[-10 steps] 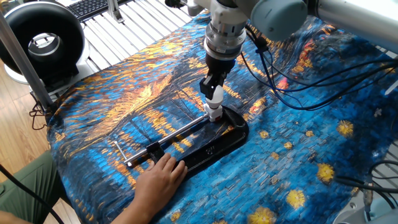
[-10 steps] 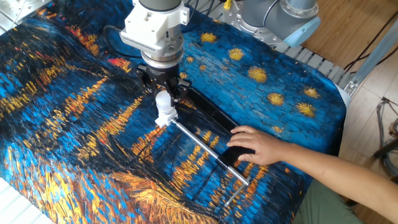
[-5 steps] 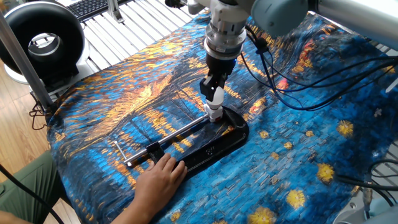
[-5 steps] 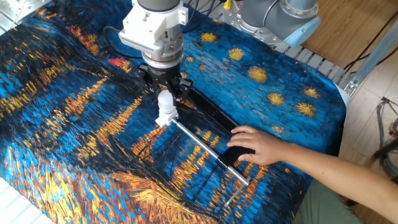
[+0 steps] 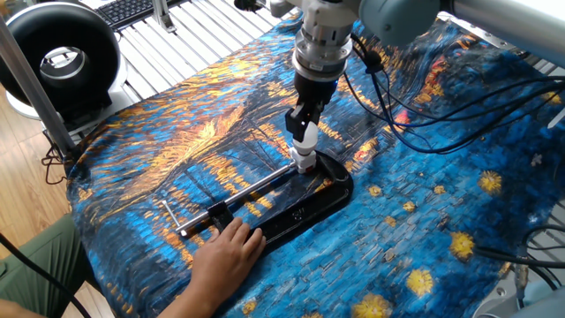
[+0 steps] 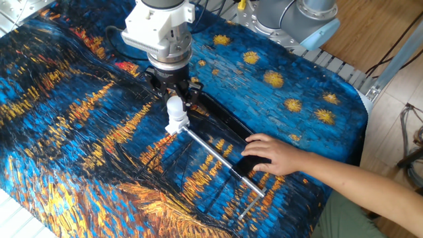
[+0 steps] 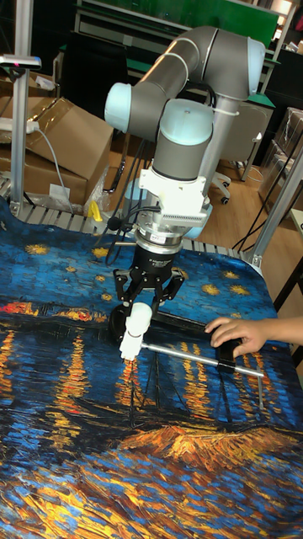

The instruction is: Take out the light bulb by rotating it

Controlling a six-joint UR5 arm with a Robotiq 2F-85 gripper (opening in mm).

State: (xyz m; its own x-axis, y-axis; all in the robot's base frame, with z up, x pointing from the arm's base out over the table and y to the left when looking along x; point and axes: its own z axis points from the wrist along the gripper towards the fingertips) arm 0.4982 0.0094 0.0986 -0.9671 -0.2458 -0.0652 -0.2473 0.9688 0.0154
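The black two-finger gripper [image 6: 174,99] points straight down and pinches the small white frosted globe light bulb [image 6: 174,108] between its fingers, its jaws pressed onto the globe. The bulb stands upright in the small white cube-like socket [image 6: 175,126], which sits at the end of a long silver metal clamp bar [image 6: 218,157] fixed to a black oblong base plate [image 5: 305,208]. In the other fixed view the bulb lies near the centre of the starry blue-and-orange printed cloth [image 6: 79,132], at about ten o'clock from the person's bare hand [image 6: 271,155], which presses down on the clamp.

Over the last second the wrist has turned slightly and edged toward ten o'clock, while bulb and socket look unmoved. That suggests the unscrewing is under way, with the screw base seemingly still seated.
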